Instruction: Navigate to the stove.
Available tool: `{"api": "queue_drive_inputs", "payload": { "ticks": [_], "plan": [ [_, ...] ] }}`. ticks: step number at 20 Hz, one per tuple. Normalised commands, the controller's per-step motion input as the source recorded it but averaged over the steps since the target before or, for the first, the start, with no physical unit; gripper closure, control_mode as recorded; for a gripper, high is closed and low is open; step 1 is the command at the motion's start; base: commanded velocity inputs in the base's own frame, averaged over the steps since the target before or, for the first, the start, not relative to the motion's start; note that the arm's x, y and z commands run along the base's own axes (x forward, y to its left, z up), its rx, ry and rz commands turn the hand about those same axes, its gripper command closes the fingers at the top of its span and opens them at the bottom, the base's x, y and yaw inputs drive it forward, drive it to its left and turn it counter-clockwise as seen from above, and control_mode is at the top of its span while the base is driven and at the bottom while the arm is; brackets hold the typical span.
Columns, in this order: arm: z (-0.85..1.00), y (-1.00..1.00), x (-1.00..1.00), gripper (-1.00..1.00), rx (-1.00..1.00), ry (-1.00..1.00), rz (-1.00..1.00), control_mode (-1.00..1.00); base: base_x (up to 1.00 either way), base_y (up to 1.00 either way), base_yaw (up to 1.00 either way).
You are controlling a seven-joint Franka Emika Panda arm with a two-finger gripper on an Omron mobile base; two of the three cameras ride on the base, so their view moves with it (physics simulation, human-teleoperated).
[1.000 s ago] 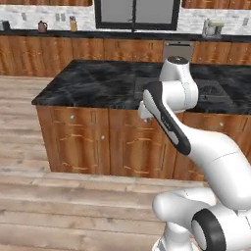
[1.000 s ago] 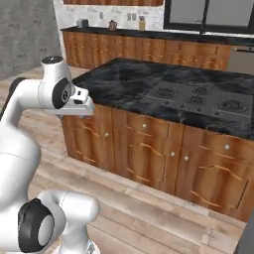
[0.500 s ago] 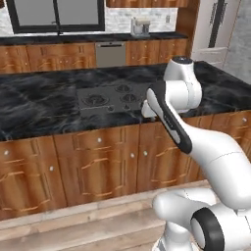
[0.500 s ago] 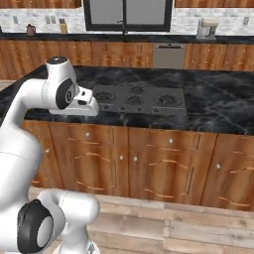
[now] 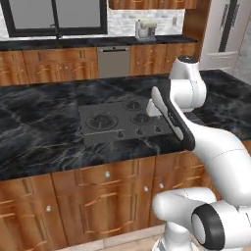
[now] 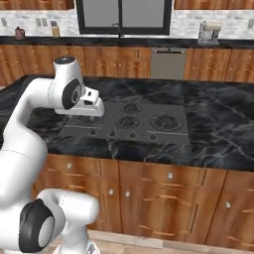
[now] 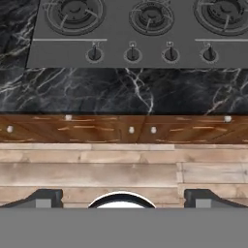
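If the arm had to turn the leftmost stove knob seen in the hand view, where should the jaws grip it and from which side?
Grip the leftmost knob across its small round body, coming straight down from above. The stove lies flat in the black marble counter, and the knobs stand up in a row along its near edge, so a top approach probably suits best. The neighbouring knob leaves room for the jaws.

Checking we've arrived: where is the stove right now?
The stove is set into the black marble island counter straight ahead, knobs along the near edge above the wooden cabinets.
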Motion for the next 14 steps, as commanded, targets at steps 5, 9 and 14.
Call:
{"api": "queue_drive_inputs", "payload": {
  "ticks": [5, 9, 14],
  "plan": [
    [0.0, 0.0, 0.0, -1.0, 0.0, 0.0, 0.0, 1.0, 1.0, -0.13, 0.0],
    [0.0, 0.0, 0.0, -1.0, 0.0, 0.0, 0.0, 1.0, 1.0, -0.16, 0.0],
    [0.0, 0.0, 0.0, -1.0, 0.0, 0.0, 0.0, 1.0, 1.0, -0.15, 0.0]
  ]
}}
